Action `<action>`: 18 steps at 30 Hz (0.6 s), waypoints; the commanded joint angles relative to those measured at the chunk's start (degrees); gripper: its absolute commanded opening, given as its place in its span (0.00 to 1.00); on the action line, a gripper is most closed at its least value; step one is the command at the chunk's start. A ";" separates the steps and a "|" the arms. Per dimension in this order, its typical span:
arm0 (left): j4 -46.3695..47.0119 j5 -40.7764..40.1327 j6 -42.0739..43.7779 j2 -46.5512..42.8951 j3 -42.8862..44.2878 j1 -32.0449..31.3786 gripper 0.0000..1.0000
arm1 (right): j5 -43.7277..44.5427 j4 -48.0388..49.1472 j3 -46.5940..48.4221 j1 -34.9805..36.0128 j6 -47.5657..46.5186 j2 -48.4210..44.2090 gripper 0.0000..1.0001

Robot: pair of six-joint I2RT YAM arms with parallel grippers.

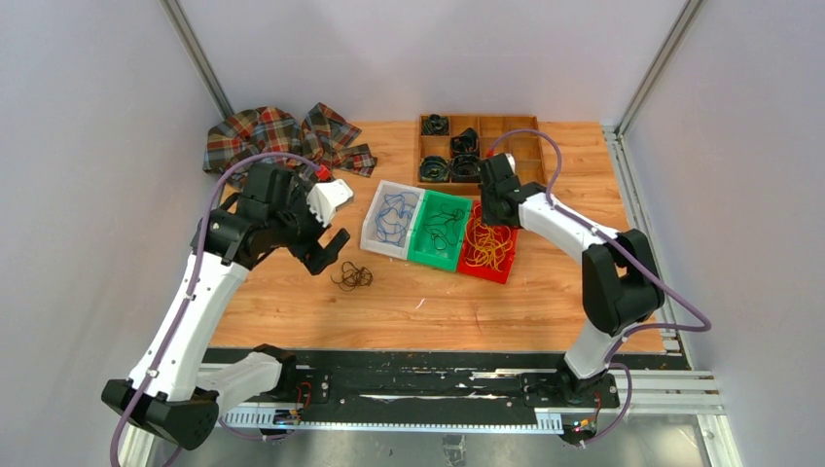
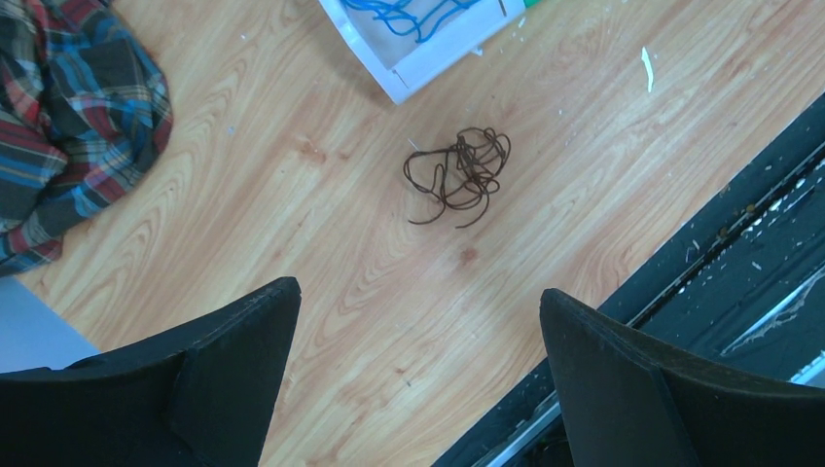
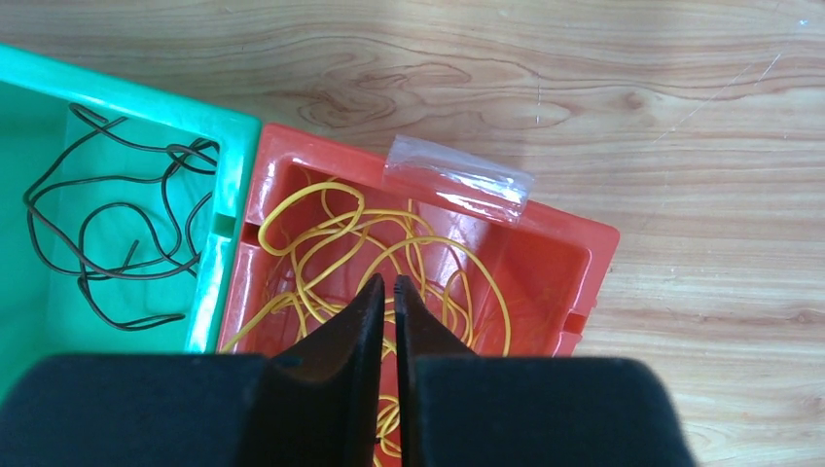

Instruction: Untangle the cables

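A small dark brown clump of cables (image 1: 351, 276) lies loose on the wooden table, and in the left wrist view the same clump (image 2: 457, 175) sits ahead of the fingers. My left gripper (image 1: 326, 248) hovers just left of it, open wide (image 2: 418, 292) and empty. Blue cables (image 1: 392, 219) lie in a white bin, black cables (image 1: 440, 229) (image 3: 117, 233) in a green bin, yellow cables (image 1: 489, 248) (image 3: 331, 233) in a red bin. My right gripper (image 1: 489, 214) (image 3: 387, 282) hangs over the red bin, jaws shut to a thin slit with nothing seen between them.
A plaid cloth (image 1: 282, 136) (image 2: 68, 117) is bunched at the back left. A wooden divided tray (image 1: 516, 146) with thick black coils stands behind the bins. A strip of clear tape (image 3: 457, 180) sits on the red bin's rim (image 3: 584, 243). A black rail (image 1: 418, 379) runs along the near edge.
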 commanded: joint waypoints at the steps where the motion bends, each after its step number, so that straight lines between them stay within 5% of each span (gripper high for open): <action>1: 1.38 -0.22 2.93 1.59 -3.52 0.40 0.98 | 1.57 -0.32 1.17 -0.75 0.73 -5.53 0.23; 8: 12.60 -2.74 6.40 6.38 -15.19 1.43 0.97 | 1.45 0.34 0.83 1.60 -0.89 -17.04 0.51; 18: 22.66 0.29 3.32 20.22 -17.57 3.49 0.81 | -2.73 12.43 -14.10 7.04 -2.62 -33.57 0.52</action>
